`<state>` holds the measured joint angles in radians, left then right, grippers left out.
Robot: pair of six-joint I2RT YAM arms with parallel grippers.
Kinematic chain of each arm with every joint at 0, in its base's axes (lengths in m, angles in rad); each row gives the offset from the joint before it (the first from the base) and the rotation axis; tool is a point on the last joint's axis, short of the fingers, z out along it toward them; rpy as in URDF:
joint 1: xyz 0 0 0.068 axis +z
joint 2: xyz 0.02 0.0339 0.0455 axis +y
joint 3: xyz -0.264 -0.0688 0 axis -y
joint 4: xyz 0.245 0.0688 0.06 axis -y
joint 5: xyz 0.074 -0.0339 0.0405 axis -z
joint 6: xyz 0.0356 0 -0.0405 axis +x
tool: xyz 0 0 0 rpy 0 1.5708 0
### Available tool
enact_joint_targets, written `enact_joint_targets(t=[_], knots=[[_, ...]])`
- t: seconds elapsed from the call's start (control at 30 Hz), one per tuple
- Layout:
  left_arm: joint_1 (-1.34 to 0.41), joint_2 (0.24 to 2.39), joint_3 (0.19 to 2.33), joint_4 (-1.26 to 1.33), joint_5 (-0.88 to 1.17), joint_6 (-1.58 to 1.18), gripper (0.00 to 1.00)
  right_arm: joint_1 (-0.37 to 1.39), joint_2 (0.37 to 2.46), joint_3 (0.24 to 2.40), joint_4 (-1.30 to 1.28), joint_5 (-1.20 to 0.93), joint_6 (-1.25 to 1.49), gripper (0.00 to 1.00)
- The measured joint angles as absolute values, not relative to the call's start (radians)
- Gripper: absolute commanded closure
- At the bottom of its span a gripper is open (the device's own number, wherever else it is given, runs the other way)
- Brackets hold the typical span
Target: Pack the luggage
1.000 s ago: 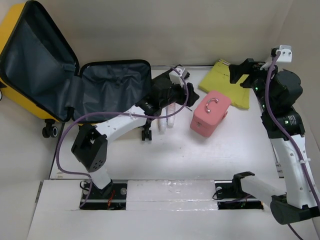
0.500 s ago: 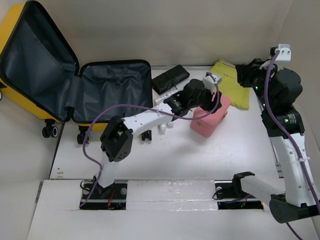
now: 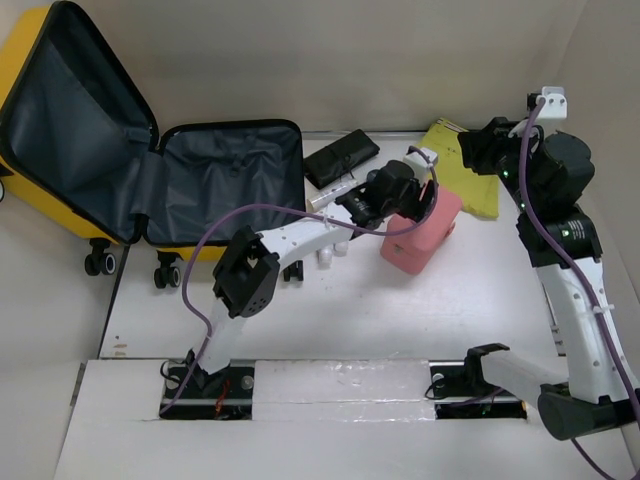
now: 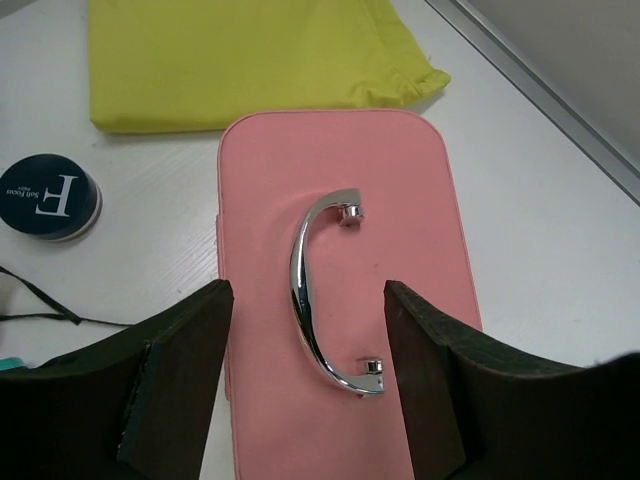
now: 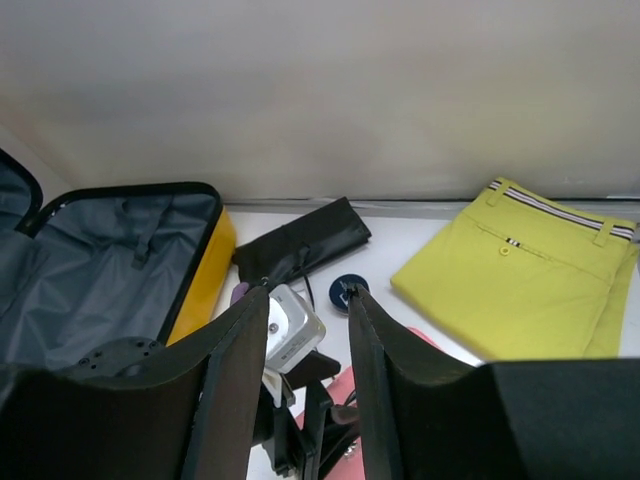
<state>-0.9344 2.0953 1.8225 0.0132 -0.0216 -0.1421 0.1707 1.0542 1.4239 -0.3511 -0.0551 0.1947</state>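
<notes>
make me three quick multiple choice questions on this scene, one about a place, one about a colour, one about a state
1. Where is the left gripper?
A. inside the suitcase
B. above the pink case, a finger on each side of its handle
C. over the round blue tin

2. What colour are the folded trousers?
A. yellow-green
B. red
C. white

3. What state is the suitcase in?
A. zipped shut
B. lying upside down
C. open, with its grey lining showing

Answers:
1. B, as the left wrist view shows the chrome handle lying between the two dark fingers.
2. A, as both wrist views show the cloth in bright yellow-green.
3. C, as the top view shows both halves spread apart with the lining bare.
</notes>
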Motion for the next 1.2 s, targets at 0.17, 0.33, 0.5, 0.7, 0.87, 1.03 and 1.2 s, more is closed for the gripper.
enact_joint_targets(t=[0.17,0.33,0.5,0.7,0.87,1.03,1.2], knots=[[-0.934,2.100,1.837,0.009,-0.022,-0.141,0.55,0.171,1.055,1.423,-0.350,-0.062,0.195,0.55],[-0.934,2.119,1.845,0.009,0.003,-0.138,0.67,0.171,1.055,1.422,-0.351,-0.062,0.195,0.55],[-0.934,2.172,1.874,-0.003,0.027,-0.138,0.72,0.171,1.052,1.405,-0.350,-0.062,0.195,0.54],[-0.929,2.195,1.915,-0.008,0.031,-0.134,1.00,0.173,1.046,1.390,-0.351,-0.062,0.195,0.54],[-0.930,2.194,1.916,-0.010,0.041,-0.134,1.00,0.174,1.039,1.390,-0.350,-0.061,0.195,0.54],[-0.924,2.162,1.916,-0.037,0.062,-0.140,1.00,0.177,1.015,1.390,-0.350,-0.060,0.195,0.54],[-0.875,2.088,1.934,-0.073,0.104,-0.163,1.00,0.177,0.979,1.390,-0.347,-0.060,0.195,0.54]])
